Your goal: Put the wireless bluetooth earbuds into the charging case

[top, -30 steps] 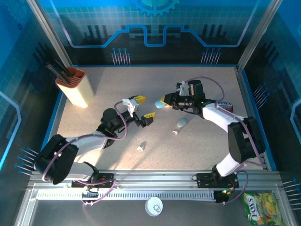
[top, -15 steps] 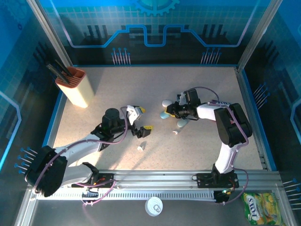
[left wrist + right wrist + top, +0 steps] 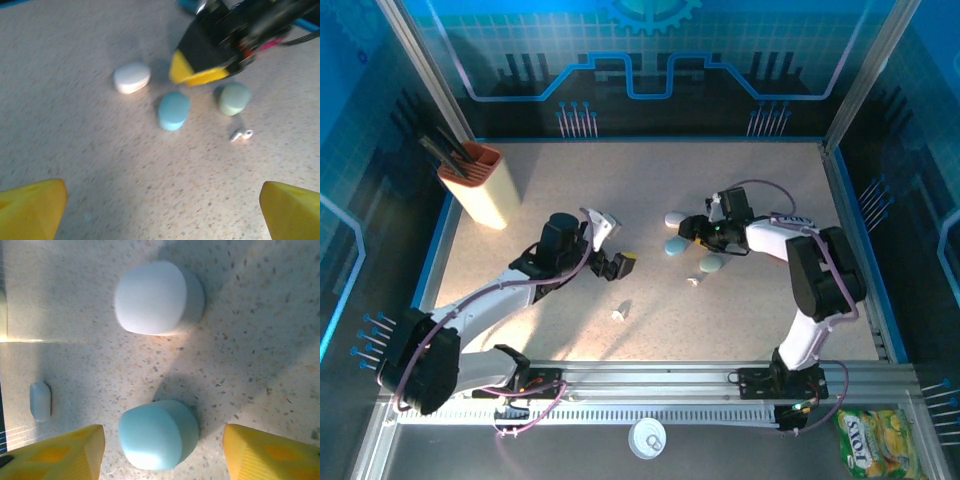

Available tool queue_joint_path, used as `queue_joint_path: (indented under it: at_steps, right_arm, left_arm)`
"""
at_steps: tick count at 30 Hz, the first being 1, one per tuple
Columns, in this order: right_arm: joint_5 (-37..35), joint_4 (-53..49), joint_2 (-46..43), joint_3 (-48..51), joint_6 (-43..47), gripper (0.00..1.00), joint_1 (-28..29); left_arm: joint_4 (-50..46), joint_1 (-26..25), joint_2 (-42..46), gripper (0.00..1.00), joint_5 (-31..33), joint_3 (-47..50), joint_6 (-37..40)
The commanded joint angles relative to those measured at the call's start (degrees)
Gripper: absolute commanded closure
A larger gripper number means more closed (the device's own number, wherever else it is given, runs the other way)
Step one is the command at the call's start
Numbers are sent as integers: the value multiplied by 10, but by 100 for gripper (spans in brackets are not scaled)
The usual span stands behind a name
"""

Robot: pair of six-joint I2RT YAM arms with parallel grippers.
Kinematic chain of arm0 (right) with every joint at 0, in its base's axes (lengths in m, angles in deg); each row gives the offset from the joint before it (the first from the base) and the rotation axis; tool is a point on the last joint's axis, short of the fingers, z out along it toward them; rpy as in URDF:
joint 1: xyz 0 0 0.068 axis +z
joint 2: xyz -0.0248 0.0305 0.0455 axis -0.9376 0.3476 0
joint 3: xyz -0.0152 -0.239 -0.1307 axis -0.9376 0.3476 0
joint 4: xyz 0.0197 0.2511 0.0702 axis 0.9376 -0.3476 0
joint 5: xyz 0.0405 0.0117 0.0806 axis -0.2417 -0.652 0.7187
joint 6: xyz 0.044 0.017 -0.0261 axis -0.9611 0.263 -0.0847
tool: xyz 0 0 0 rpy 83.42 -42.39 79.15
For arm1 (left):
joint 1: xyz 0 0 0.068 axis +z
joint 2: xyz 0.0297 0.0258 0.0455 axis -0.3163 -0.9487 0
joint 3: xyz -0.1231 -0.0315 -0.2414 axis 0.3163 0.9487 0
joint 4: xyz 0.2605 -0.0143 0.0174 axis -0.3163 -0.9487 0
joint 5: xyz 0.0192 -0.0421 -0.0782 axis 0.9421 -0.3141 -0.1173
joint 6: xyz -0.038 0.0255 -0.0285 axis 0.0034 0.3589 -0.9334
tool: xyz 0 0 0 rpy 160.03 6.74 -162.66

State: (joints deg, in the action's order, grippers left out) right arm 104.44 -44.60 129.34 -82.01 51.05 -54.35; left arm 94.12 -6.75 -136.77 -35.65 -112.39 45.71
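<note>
Nearest the arm bases, one earbud (image 3: 622,311) lies alone on the speckled table (image 3: 750,320), clear of both arms; just beyond it hangs the left gripper (image 3: 615,240), spread wide, and its wrist view puts the yellow fingertips (image 3: 30,207) out at the bottom corners with bare tabletop between them, grasping nothing; over to the right, a second earbud (image 3: 694,281) sits just beside the green case (image 3: 710,264), a sliver of table between the two; a touch further on and left of that is the blue case (image 3: 675,247), flat on the table; the right gripper (image 3: 163,445) straddles it, released, with a strip of table showing between the case and the yellow fingers (image 3: 270,450) on each side, so nothing is held there; just past the blue case, apart from it, the white case (image 3: 673,219) rests on its own; and away at the far left corner stands a cream holder (image 3: 480,195) with an orange rim, dark tools (image 3: 440,150) poking out of the top.
</note>
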Motion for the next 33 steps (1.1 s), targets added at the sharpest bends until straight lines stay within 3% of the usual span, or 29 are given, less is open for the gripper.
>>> queue_joint_path:
  at_steps: [1,6,12,19,33]
  right_arm:
    - [-48,-51,-60,-14,49,33,-2]
    - [-64,-84,-108,-24,88,30,22]
    - [-135,-104,-138,-38,124,30,81]
    - [-134,-108,-132,-44,121,29,94]
    - [-137,-108,-139,-38,116,29,94]
  left_arm:
    - [-100,13,-20,1,80,-37,-33]
    - [-220,36,-67,1,145,-89,-54]
    - [-311,82,-134,3,160,-139,-86]
    - [-408,94,-236,3,199,-216,-86]
    - [-410,93,-322,27,190,-257,-97]
